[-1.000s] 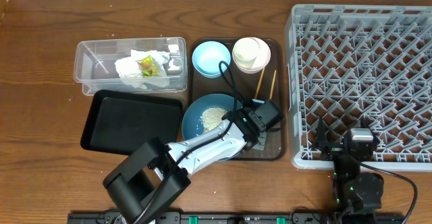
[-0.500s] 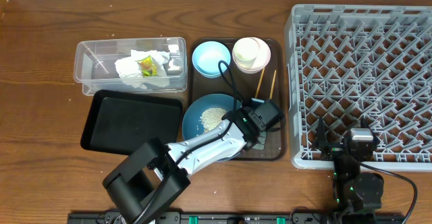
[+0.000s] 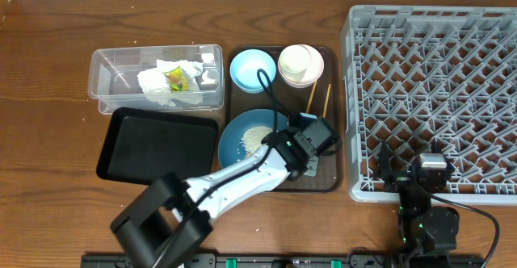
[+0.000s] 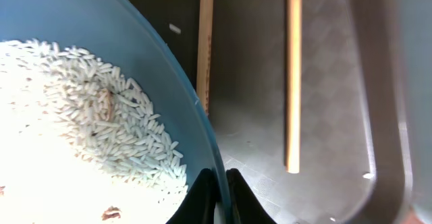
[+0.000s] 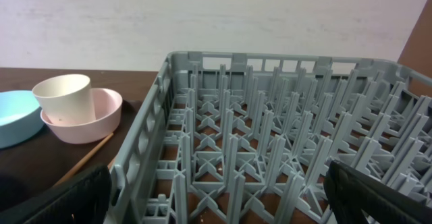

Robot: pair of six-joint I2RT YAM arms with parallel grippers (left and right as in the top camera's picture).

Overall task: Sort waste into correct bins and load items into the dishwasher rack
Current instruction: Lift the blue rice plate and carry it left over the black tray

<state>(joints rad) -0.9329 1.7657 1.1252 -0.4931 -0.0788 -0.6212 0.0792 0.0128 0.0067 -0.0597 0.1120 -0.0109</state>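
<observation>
The dark-blue plate [image 3: 242,143] holds loose white rice [image 3: 257,139] and sits on the brown serving tray [image 3: 327,179]. My left gripper [image 3: 284,151] is shut on the plate's right rim [image 4: 202,116]; the rice [image 4: 74,116] is at the left of the left wrist view. Two chopsticks [image 3: 319,100] lie on the tray to the right, also in the left wrist view [image 4: 292,75]. The clear tub [image 3: 109,90] holds the napkin [image 3: 166,82] and yellow-green wrapper [image 3: 175,77]. The black tray [image 3: 153,143] lies below it. My right gripper [image 3: 428,175] is open over the grey rack's [image 3: 436,58] front edge.
The light-blue bowl [image 3: 252,69] and the white cup [image 3: 299,60] inside the pink bowl [image 3: 313,73] stand at the back of the brown tray. The right wrist view shows the cup [image 5: 64,96], the pink bowl [image 5: 94,119] and the rack pegs [image 5: 270,143].
The left arm's base links have shifted slightly at the lower left; the gripper has just closed on the plate rim. The right arm has not moved.
</observation>
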